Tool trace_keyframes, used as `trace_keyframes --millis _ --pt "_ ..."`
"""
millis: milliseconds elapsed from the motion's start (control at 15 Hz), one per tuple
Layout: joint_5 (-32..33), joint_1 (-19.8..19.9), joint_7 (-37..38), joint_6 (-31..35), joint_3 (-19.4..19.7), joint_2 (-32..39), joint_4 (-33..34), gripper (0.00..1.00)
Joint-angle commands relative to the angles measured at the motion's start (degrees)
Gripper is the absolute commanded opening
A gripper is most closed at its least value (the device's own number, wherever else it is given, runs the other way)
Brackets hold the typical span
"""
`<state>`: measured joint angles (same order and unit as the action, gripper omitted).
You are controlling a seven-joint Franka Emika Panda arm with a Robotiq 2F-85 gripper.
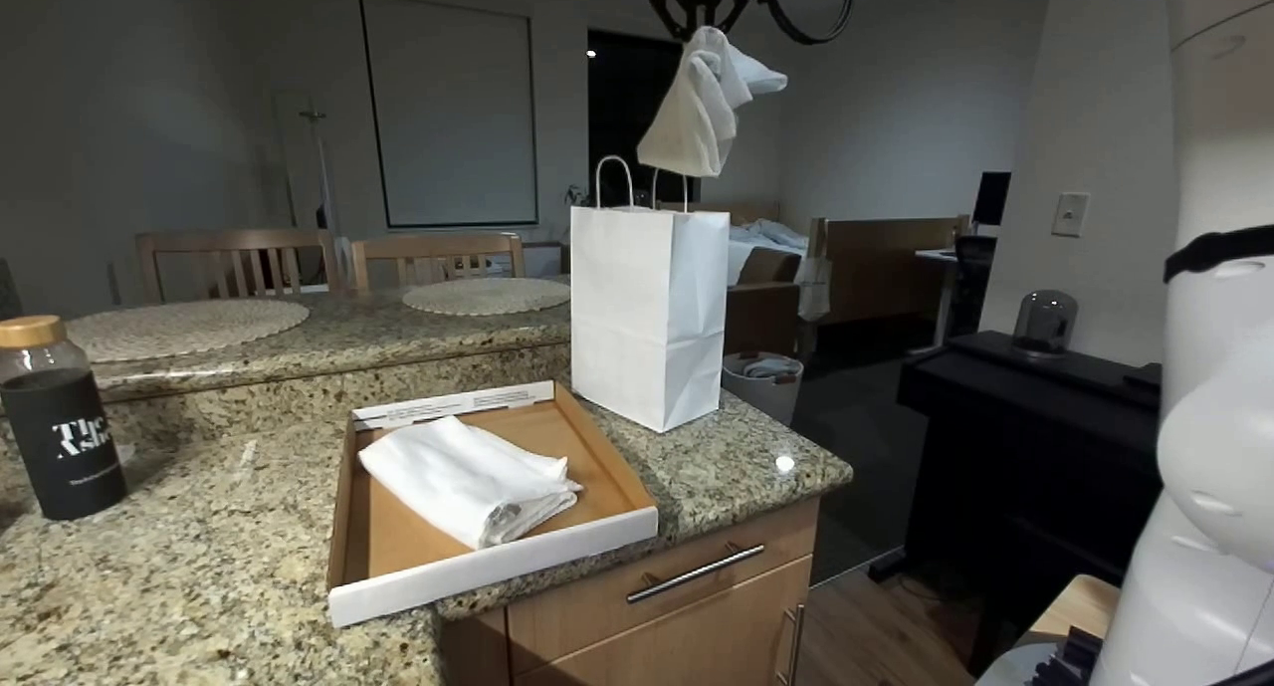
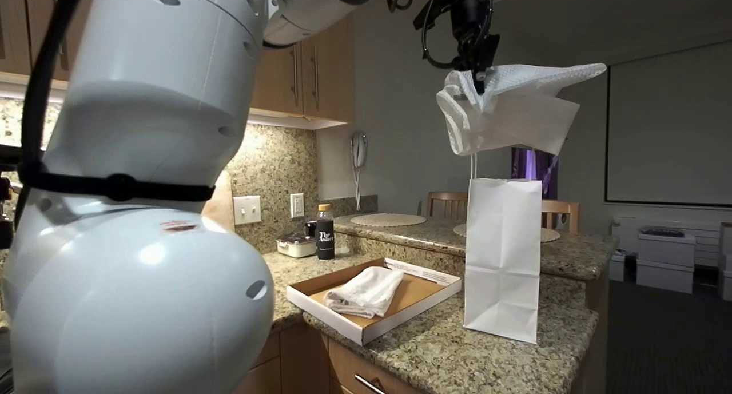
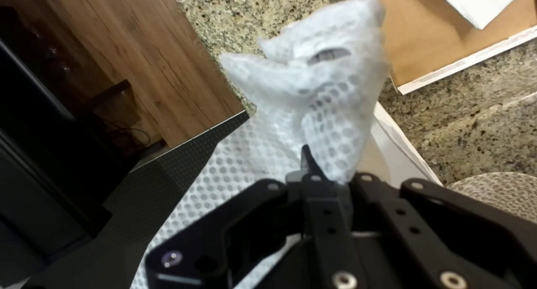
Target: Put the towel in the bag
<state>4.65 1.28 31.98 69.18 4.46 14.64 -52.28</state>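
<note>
Just over the bag (image 1: 619,308), we see the towel (image 2: 514,119) hanging in the air from the gripper (image 2: 479,88). We find the fingers (image 3: 311,163) drawn narrow, with a pinch of its white fabric held between them. From the wrist view we make out a honeycomb texture and a bunched fold standing out past the fingertips, a little blurred. The rest droops below the grip, and in both exterior views one corner juts out sideways. We see the whole towel above the bag's rim; its lower edge overlaps part of the two looped handles (image 1: 599,180) in both exterior views, and we cannot tell whether it touches them.

The bag itself stands upright on the granite counter (image 1: 219,576), near a corner and just beside the shallow cardboard tray (image 1: 393,537). On the tray's brown floor we see the second white cloth (image 1: 473,482), folded in loose layers. Farther along the counter we note a dark bottle (image 1: 62,447) with pale lettering and a tan cap. Behind, two round woven mats (image 1: 189,330) lie on the raised ledge (image 1: 353,318), and wooden chairs (image 1: 438,243) stand beyond it. On the wall (image 2: 400,125) we spot a pale phone (image 2: 358,149), and the white arm (image 2: 137,279) fills a good part of an exterior view.
</note>
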Motion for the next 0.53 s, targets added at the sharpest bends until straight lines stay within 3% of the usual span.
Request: trace_keyframes --millis 0,267,467 --pt "8.78 -3.51 -0.45 -6.31 0.15 3.01 4.42 0.07" --pt "18.48 -7.31 -2.40 -12.50 0.35 5.83 7.19 0.07" --pt "21.79 -8.50 -2.41 -13.72 0.62 7.29 10.82 0.07"
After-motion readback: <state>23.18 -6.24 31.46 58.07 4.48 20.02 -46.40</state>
